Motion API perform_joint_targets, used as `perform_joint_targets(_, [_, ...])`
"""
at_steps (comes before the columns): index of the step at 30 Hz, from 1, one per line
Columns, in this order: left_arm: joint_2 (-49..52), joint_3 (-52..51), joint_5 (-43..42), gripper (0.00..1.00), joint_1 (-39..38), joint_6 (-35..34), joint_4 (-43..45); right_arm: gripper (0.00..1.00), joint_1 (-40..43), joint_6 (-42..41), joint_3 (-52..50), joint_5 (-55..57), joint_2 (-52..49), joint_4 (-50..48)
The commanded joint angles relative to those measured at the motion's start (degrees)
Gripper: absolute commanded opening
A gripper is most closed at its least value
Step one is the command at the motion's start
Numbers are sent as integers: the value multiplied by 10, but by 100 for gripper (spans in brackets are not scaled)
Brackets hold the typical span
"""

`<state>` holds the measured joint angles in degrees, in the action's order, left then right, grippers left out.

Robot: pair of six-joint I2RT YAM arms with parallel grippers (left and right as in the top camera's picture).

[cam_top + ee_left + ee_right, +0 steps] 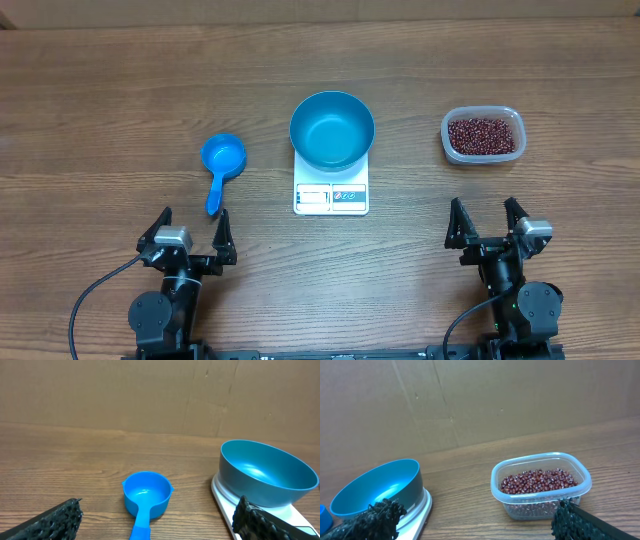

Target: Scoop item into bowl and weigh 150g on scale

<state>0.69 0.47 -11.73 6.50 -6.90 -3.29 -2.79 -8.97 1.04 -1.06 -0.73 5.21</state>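
Your blue bowl sits on the white kitchen scale at mid-bench, a little toward the far edge. The scale's display strip faces the near edge.

The red-brown beans are heaped in a clear plastic tub toward the right edge of the bench, well apart from the scale.

A blue scoop lies left of the scale, cup upward, handle pointing at the near edge.

Your left gripper hangs by the near edge, just short of the scoop handle, fingers spread wide and grasping nothing. Your right gripper is likewise released, by the near edge and in line with the tub.
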Motion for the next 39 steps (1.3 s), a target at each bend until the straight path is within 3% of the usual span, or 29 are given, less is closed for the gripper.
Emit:
perform_joint_targets(1, [-4, -2, 2, 100, 3, 11, -1, 100, -4, 3, -6, 3, 6, -4])
perform_joint_targets(13, [-4, 1, 0, 100, 3, 11, -5, 100, -4, 3, -6, 3, 6, -4])
perform_joint_targets(25, [30, 113, 8, 100, 3, 20, -120, 100, -4, 3, -6, 3, 6, -4])
perform_joint_targets(34, [214, 247, 8, 100, 3, 57, -168, 100, -4, 3, -6, 3, 6, -4])
perform_joint_targets(39, [379, 392, 8, 100, 3, 87, -280, 100, -4, 3, -6, 3, 6, -4])
